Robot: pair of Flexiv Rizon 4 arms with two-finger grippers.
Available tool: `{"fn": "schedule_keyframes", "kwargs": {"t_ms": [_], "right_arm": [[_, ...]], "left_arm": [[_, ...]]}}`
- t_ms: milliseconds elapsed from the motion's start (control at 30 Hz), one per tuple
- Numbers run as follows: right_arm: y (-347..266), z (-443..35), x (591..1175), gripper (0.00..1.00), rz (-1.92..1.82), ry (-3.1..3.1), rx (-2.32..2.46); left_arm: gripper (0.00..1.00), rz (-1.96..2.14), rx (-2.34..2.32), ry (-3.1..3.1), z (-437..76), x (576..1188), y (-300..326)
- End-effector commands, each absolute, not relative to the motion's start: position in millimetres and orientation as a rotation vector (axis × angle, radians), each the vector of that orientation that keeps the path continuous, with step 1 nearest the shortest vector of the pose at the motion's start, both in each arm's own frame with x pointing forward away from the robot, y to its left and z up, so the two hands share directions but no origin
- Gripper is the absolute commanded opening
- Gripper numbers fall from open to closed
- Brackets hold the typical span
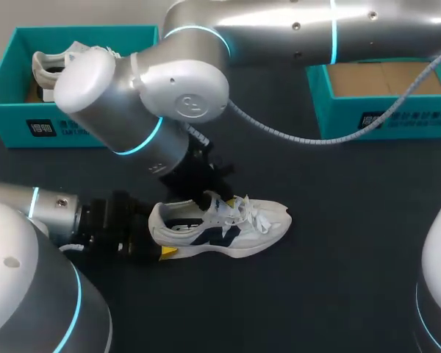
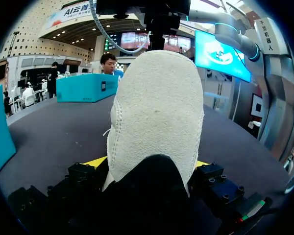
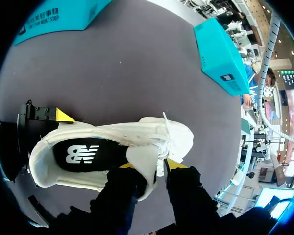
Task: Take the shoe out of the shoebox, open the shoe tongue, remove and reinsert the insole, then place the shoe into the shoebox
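Observation:
A white sneaker (image 1: 231, 224) with dark side panels lies upright on the black table, toe pointing right. My left gripper (image 1: 156, 234) comes in from the left and holds its heel; in the left wrist view the heel (image 2: 157, 112) fills the space between the yellow fingertips (image 2: 94, 162). My right gripper (image 1: 212, 197) reaches down from above onto the shoe's opening. In the right wrist view it (image 3: 149, 169) is closing on the white tongue (image 3: 141, 157), lifted over the laces. The black insole (image 3: 85, 154) shows inside the shoe.
A teal shoebox (image 1: 7, 110) at the back left holds a second white shoe (image 1: 55, 66). Another teal box (image 1: 386, 118) with a cardboard lining stands at the back right. Bare black tabletop lies in front of and right of the sneaker.

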State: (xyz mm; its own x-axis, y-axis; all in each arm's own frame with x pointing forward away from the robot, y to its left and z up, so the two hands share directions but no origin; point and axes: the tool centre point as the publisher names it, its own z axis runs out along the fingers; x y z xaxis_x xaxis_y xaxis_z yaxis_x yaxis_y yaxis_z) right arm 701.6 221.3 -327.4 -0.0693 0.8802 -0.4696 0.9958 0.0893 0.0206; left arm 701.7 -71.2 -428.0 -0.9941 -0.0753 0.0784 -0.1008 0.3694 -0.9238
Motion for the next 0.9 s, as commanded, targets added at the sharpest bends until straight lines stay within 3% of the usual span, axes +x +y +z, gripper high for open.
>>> {"fn": "schedule_keyframes", "kwargs": {"t_ms": [33, 467, 900], "right_arm": [[211.3, -330.1, 695.9, 0.00, -0.270, 1.733, 2.139], [174.6, -324.2, 698.2, 0.00, -0.194, 1.798, 2.108], [137.5, -347.5, 700.9, 0.00, -0.229, 1.837, 2.116]], "left_arm": [[0.00, 1.740, 0.166, -2.584, -436.5, 706.6, -74.0], [0.00, 1.740, 0.166, -2.584, -436.5, 706.6, -74.0], [0.00, 1.740, 0.166, -2.584, -436.5, 706.6, -74.0]]}}
